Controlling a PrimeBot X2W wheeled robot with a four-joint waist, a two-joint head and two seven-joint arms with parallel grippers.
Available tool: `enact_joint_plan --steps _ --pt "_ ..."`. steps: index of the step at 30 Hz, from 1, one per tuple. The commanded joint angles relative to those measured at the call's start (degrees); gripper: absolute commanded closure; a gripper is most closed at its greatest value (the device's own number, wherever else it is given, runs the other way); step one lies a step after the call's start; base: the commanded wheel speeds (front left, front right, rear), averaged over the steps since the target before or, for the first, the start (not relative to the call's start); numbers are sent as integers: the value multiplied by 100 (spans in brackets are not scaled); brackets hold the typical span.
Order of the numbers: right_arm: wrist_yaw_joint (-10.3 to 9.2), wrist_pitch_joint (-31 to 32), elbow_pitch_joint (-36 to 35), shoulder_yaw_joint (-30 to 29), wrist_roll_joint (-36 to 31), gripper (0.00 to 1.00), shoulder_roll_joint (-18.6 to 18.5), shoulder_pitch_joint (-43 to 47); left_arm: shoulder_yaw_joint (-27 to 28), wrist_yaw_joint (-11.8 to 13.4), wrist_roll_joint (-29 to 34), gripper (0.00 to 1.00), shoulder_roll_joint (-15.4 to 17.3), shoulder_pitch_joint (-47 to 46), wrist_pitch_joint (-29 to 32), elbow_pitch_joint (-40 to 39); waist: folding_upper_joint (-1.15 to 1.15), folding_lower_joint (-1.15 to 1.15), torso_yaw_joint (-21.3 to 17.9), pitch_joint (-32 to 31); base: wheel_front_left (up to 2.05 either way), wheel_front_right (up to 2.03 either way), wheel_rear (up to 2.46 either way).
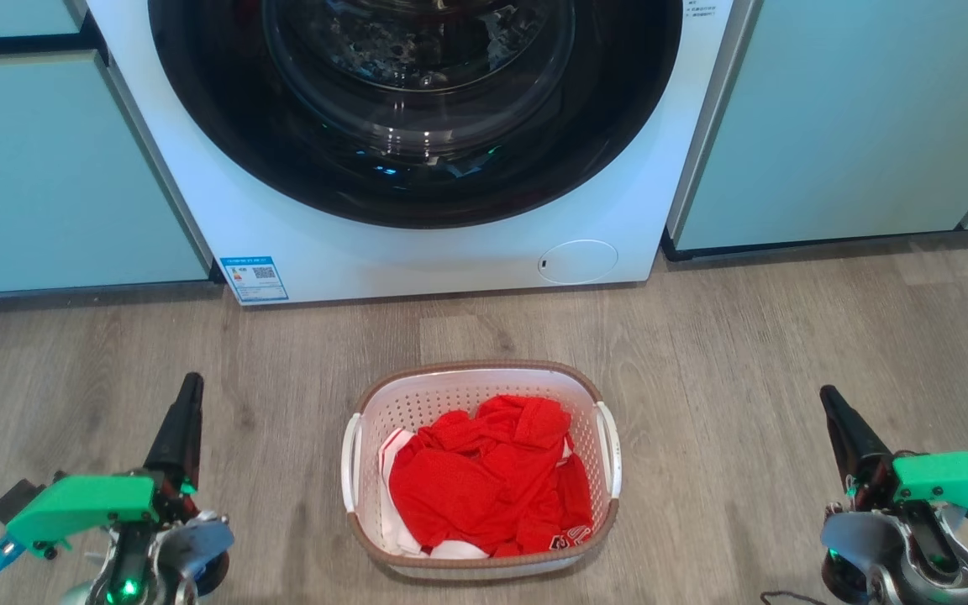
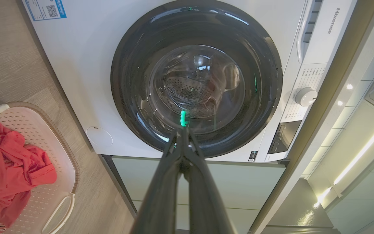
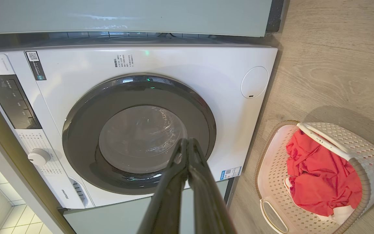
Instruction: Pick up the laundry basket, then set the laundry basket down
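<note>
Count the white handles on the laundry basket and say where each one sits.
2. The left handle runs along the left side of the laundry basket, and the right handle runs along its right side. No others show at its ends, though the near end is partly out of sight.

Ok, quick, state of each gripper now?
Left gripper: shut, empty.
Right gripper: shut, empty.

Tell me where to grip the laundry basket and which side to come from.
Grip the laundry basket by its white side handles: left claw on the left handle, right claw on the right handle, each coming in from its own side. The handles loop out from opposite walls, facing each claw, and red clothing fills the middle.
</note>
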Motion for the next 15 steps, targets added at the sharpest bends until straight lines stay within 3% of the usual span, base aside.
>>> enact_joint_plan --steps 1,15 --pt "16 38 -182 81 -9 100 -49 -260 240 -38 13 100 37 -307 41 -169 0 0 0 0 0 0 0" --pt "16 58 -180 56 -29 100 -32 -262 261 -38 31 100 22 -309 59 -168 0 0 0 0 0 0 0"
